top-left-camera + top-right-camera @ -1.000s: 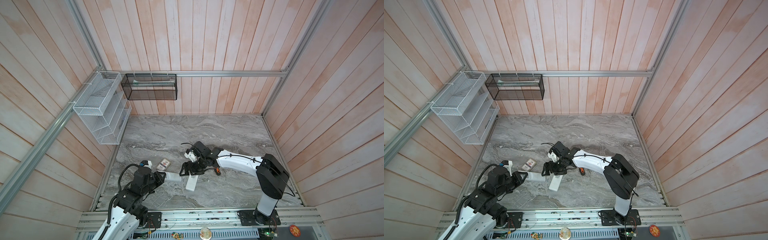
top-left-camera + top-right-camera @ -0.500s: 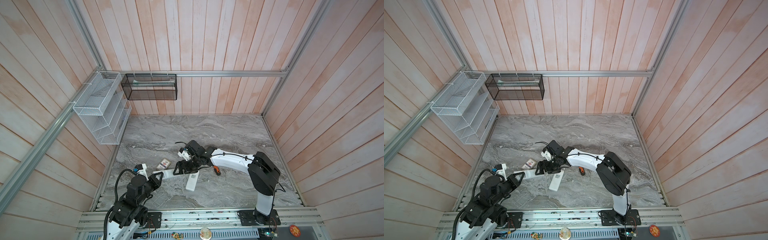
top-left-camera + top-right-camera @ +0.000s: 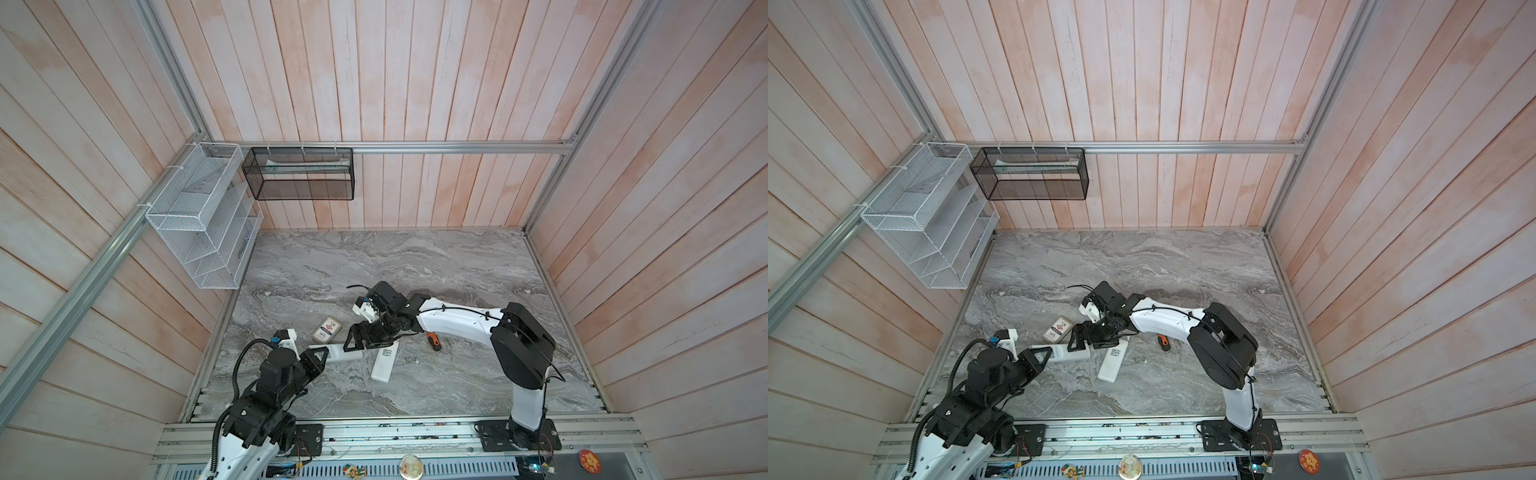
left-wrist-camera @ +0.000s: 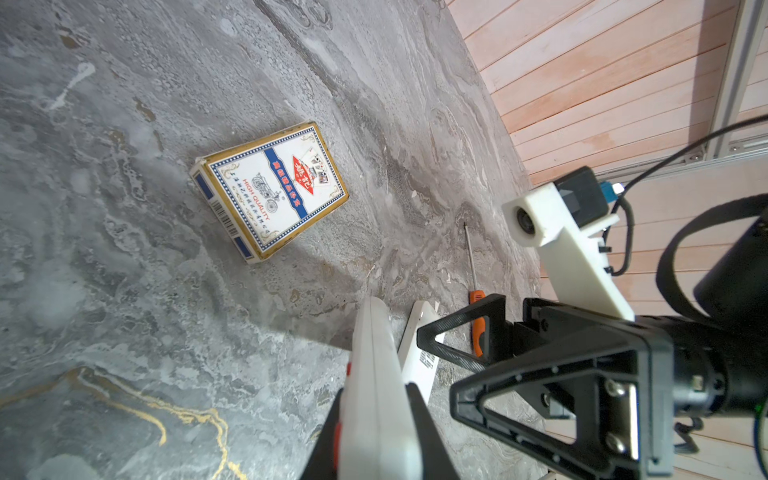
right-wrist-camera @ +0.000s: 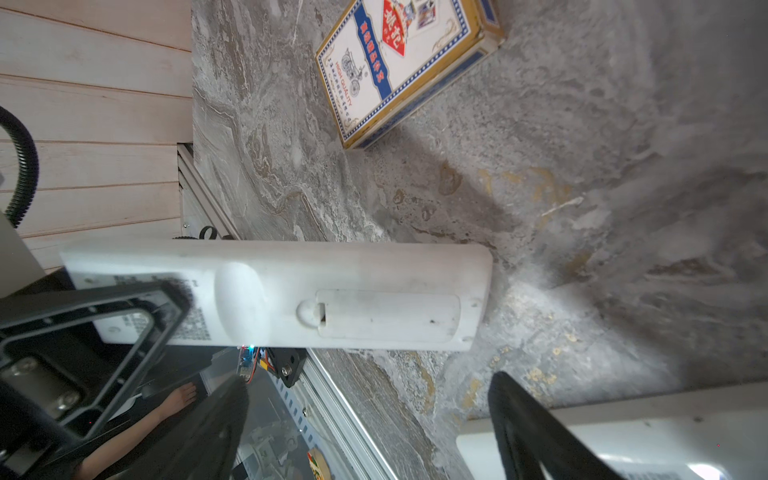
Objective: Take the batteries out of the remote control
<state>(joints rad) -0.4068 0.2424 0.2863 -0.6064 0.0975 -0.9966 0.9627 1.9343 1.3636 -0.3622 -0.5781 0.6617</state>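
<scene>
Right wrist view gives me the back of the white remote [image 5: 274, 295]. Its little lid [image 5: 388, 313] is shut, so the batteries are hidden inside and I cannot see them. My left gripper [image 3: 324, 358] is squeezed tight on one end of that remote, low and left of the middle in both top views. The remote sticks out long and straight from the jaws toward my right gripper [image 3: 362, 340].

The left arm is folded up small in the lower left corner. The right arm stands in the lower right, bends at a big black elbow, and stretches its smooth white forearm left across the middle. Its black, three-cornered fingers [image 5: 519, 419] are spread wide by the remote's free end, with nothing in them.

A second remote [image 3: 384, 363], white and smooth too, lies flat just beside. A small screwdriver [image 3: 433, 341] with an orange handle lies near it. A shiny card box [image 3: 327, 329] sits just above the held remote in the frame. The table [image 3: 374, 257] is gray stone with wavy streaks.
</scene>
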